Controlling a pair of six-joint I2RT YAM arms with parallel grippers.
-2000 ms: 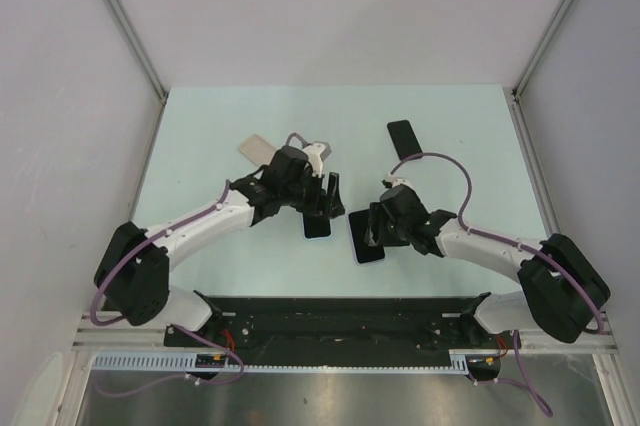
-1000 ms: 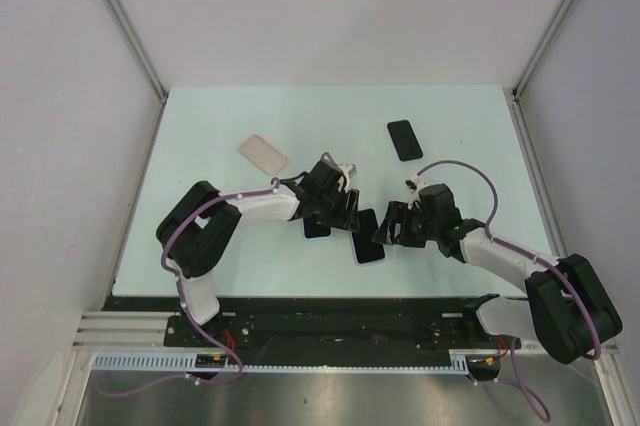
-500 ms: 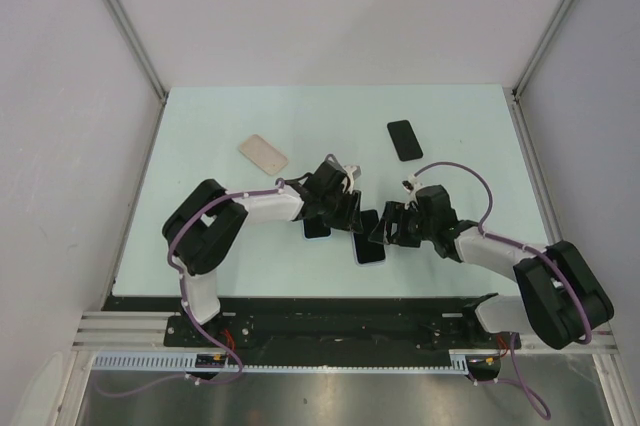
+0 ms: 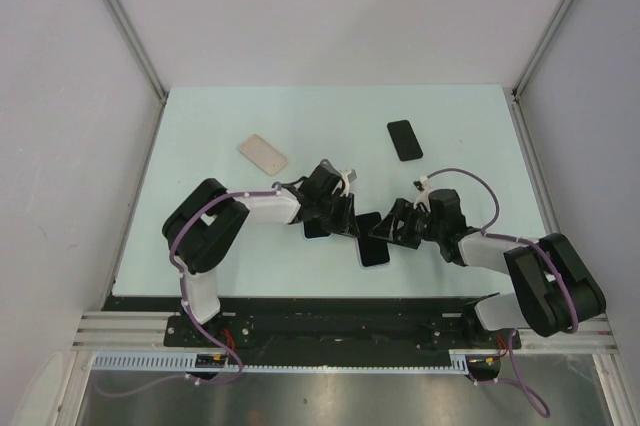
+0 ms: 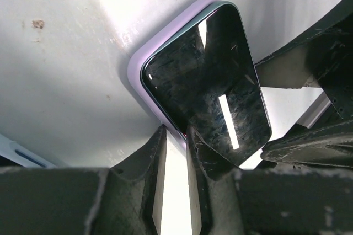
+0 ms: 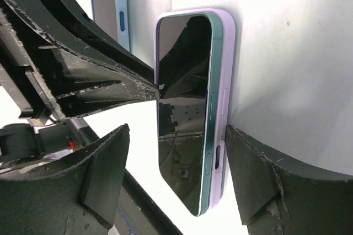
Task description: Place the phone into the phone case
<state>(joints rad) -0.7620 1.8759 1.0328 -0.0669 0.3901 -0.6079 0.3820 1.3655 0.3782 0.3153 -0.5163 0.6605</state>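
A phone (image 5: pixel 204 80) with a black screen and green rim lies tilted in a lilac phone case (image 5: pixel 144 64), one long side raised out of it (image 6: pixel 185 80). Phone and case lie at the table's front middle (image 4: pixel 374 251). My left gripper (image 5: pixel 175 131) is open by a narrow gap, and its fingertips (image 6: pixel 149 86) touch the phone's long edge. My right gripper (image 6: pixel 176 135) is open wide across the phone's near end. One finger (image 6: pixel 251 180) rests against the case's (image 6: pixel 226 53) side, and the other stands apart from the phone. In the top view, left gripper (image 4: pixel 350 221) and right gripper (image 4: pixel 392 230) meet over the phone.
A second black phone (image 4: pixel 405 139) lies at the back right. A beige flat case (image 4: pixel 263 154) lies at the back left. Another dark phone (image 4: pixel 313 230) is partly under the left arm. Grey walls enclose the table (image 4: pixel 200 126) on three sides.
The left gripper's jaws have narrowed at the phone's edge. The phone and case have slid slightly to the right. The right gripper stays wide across them.
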